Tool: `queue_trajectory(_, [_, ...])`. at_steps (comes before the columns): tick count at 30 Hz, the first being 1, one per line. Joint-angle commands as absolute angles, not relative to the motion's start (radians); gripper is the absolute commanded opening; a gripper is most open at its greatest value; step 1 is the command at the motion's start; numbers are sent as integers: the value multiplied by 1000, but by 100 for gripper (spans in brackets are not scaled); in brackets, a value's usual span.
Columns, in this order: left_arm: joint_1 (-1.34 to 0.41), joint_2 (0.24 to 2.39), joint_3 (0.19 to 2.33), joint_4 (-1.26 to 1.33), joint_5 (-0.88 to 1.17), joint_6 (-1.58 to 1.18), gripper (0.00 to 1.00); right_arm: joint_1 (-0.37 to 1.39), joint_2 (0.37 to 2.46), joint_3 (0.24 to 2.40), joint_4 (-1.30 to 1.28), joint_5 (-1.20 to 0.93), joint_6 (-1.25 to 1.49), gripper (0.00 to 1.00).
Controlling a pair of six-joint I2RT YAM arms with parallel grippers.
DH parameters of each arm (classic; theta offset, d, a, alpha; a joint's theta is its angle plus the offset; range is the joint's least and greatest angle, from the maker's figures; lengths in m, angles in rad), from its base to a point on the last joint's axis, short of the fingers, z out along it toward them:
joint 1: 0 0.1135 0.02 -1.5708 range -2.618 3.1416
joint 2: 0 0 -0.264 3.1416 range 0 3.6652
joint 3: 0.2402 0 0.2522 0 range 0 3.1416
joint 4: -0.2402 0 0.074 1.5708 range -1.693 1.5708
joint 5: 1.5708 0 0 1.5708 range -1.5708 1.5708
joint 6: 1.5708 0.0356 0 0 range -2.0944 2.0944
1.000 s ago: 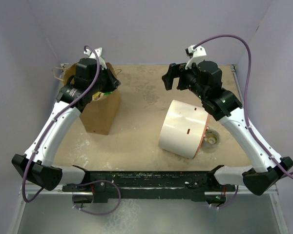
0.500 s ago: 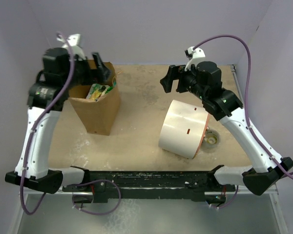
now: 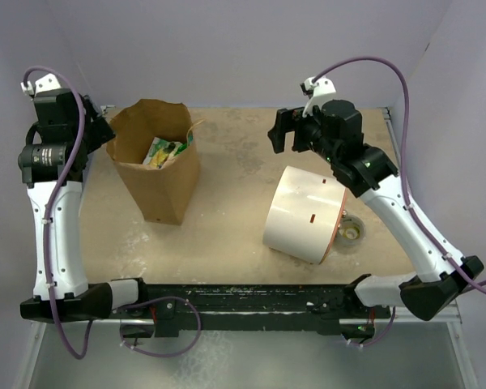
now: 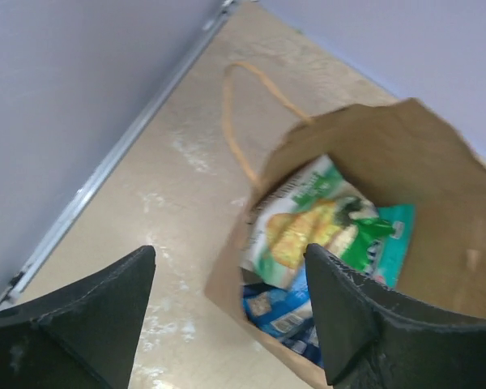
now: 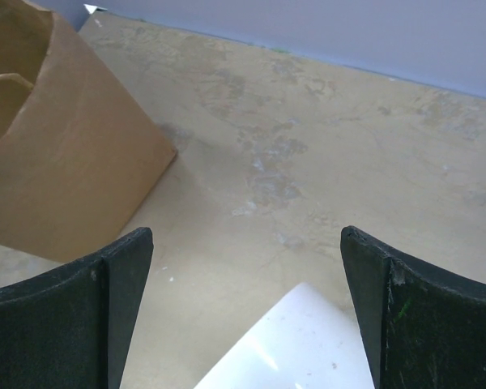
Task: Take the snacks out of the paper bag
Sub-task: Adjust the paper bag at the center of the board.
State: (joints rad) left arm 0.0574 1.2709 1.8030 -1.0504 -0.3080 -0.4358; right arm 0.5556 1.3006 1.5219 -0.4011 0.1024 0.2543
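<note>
Upright paper bag [image 3: 166, 190] with snacks [image 4: 308, 219] inside; left gripper [image 4: 228, 258] spread, empty

White arm links [image 3: 405, 235] with black joints [image 3: 340, 126]; thin purple cables [image 3: 371, 58]; black wedge-shaped fingers [image 5: 65, 316].

A large white cylinder [image 3: 304, 212] with an orange rim lay on its side, right of the middle of the tan table [image 3: 235, 203]. A small clear tape roll [image 3: 352, 232] sat just beside its right end.
</note>
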Motion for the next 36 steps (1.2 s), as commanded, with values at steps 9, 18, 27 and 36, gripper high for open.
queue_trajectory(9, [285, 1309, 1663, -757, 59, -576, 60, 762, 1336, 1516, -207, 328, -112, 99])
queue_trajectory(18, [343, 1388, 1661, -753, 58, -654, 55, 762, 1311, 1486, -229, 307, -132, 99])
queue_trajectory(27, [360, 1464, 1576, -634, 112, -753, 46, 755, 1310, 1489, -222, 325, -142, 99])
queue_trajectory(36, [382, 1491, 1493, -456, 178, -739, 40, 751, 1300, 1467, -212, 337, -154, 99])
